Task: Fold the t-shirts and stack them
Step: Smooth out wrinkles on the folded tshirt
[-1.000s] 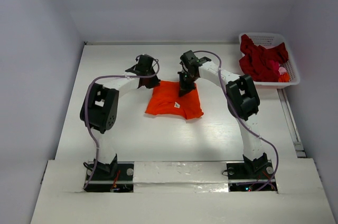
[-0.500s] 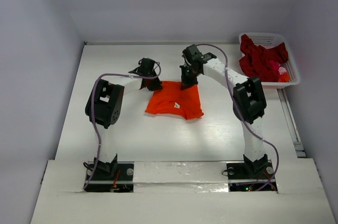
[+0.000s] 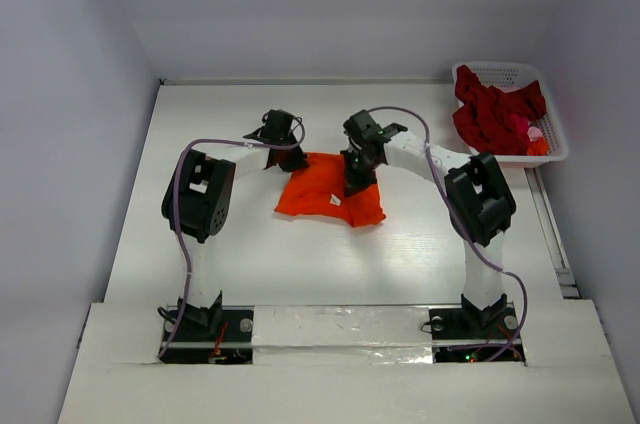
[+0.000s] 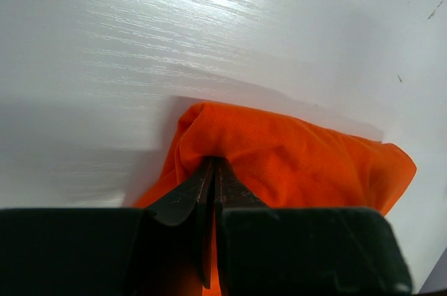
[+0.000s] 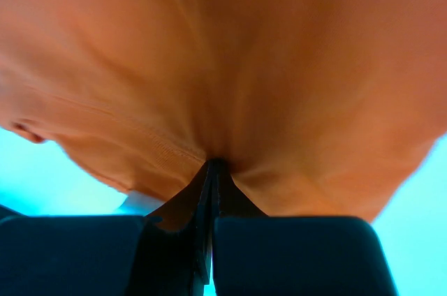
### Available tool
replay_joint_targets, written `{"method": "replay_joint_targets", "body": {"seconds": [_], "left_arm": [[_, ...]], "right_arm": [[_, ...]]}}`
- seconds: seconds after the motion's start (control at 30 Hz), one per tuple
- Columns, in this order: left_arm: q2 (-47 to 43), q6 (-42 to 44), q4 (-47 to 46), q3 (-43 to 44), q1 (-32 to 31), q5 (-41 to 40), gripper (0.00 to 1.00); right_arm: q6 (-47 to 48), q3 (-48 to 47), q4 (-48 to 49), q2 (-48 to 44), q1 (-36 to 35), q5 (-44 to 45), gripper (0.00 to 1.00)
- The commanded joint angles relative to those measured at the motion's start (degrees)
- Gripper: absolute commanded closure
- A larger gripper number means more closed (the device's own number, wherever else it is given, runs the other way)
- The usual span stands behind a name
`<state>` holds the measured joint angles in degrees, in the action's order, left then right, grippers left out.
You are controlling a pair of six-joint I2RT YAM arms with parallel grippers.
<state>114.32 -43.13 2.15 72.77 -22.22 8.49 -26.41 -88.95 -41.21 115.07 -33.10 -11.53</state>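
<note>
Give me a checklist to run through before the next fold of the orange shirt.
1. Grip of left end effector on the orange shirt: cannot tell, shut against it near its edge.
2. Grip of right end effector on the same shirt: cannot tell, shut against it.
3. Number of cloth layers in each grip: cannot tell.
4. Shirt lying on the table, away from its edges: ok.
5. The dark red shirts in the basket, apart from both arms: ok.
</note>
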Motion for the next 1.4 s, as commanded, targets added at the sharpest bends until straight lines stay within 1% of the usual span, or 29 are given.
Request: {"method": "replay_joint_targets", "body": {"seconds": [0.0, 0.1, 0.33, 0.53, 0.73, 1.03, 1.2, 1.37], "left_arm": [[-0.1, -0.1, 1.6, 0.4, 0.9, -0.1, 1.0], [-0.3, -0.1, 2.0, 0.5, 0.9, 0.0, 1.0], [-1.4, 0.1, 1.6, -1.6, 3.4, 1.0, 1.0], [-2.0, 0.2, 1.4, -3.1, 4.6, 0.9, 1.0], [-2.3, 0.6, 1.6, -3.4, 5.1, 1.0, 1.0], [-2.2, 0.5, 2.5, -3.3, 5.6, 1.2, 1.0], [-1.3, 1.1, 4.1, -0.4, 6.1, 1.3, 1.0], [0.4, 1.6, 5.5, 3.5, 6.1, 1.8, 1.0]], "right_arm": [[-1.8, 4.6, 5.5, -2.7, -1.3, -1.5, 1.0], [-3.4, 9.5, 8.4, -2.9, -1.3, -2.5, 1.0], [-5.7, 18.6, 13.3, -4.4, -1.3, -2.7, 1.0], [-6.5, 21.5, 14.2, -5.6, -1.3, -0.5, 1.0], [-6.9, 20.0, 12.9, -5.6, 0.5, 1.2, 1.0], [-3.7, 12.5, 8.4, -2.5, 6.2, 2.9, 1.0], [-1.9, 9.1, 6.5, -0.9, 6.8, 3.6, 1.0], [-0.7, 6.5, 5.6, 0.3, 6.8, 2.0, 1.0]]}}
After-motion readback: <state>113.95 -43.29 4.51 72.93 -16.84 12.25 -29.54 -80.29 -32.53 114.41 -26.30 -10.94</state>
